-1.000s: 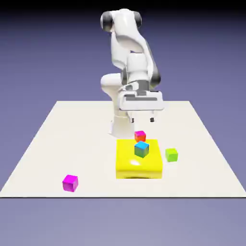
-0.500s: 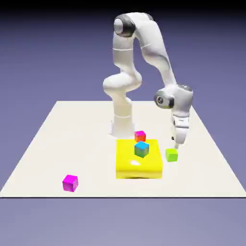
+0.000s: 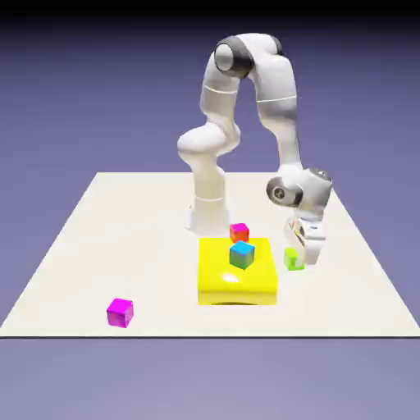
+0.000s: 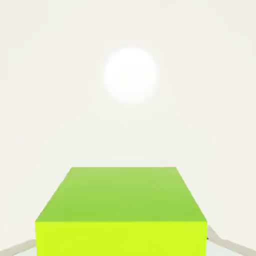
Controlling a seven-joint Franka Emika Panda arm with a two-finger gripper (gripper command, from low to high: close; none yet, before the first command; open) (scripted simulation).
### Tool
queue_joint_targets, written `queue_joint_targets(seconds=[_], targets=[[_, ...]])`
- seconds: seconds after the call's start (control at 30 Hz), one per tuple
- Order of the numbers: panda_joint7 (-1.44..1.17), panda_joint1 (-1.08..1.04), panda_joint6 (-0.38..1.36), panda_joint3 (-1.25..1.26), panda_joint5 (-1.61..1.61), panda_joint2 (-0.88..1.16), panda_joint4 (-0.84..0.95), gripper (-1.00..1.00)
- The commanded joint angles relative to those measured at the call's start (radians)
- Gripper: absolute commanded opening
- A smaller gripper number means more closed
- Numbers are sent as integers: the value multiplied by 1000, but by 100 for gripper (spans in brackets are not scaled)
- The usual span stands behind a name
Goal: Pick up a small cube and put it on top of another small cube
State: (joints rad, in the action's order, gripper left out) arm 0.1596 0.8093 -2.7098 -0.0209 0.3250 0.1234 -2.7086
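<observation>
Cube, lime green, sits pinched between the fingers of my hand, low over the worktop at about four o'clock in the exterior view. In the hand view it fills six o'clock, a fingertip close against each side. I can't tell whether it has left the surface.

To its nine o'clock stands the yellow block, the blue cube on top and the red cube toward twelve. If I swing across too low, I could clip the block's edge and knock the blue one off. A slack pinch might let mine twist as I lift. The magenta cube, near seven o'clock, lies well apart. Whichever cube I stack on, an off-centre release would likely tip mine.
</observation>
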Motion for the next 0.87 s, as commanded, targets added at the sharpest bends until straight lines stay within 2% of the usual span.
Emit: queue_joint_targets(seconds=[0.0,0.07,0.47,0.53,0.73,0.77,0.83], targets=[[-15,-8,31,15,-18,-36,-5,-100],[-22,-12,47,23,-28,-55,-7,-100],[97,-447,527,-26,-184,-445,60,-100],[100,-458,539,-28,-188,-455,62,-100],[118,-471,317,-38,-160,-316,-20,-100],[118,-471,317,-38,-160,-316,-20,100],[115,-469,360,-36,-165,-343,-4,100]])
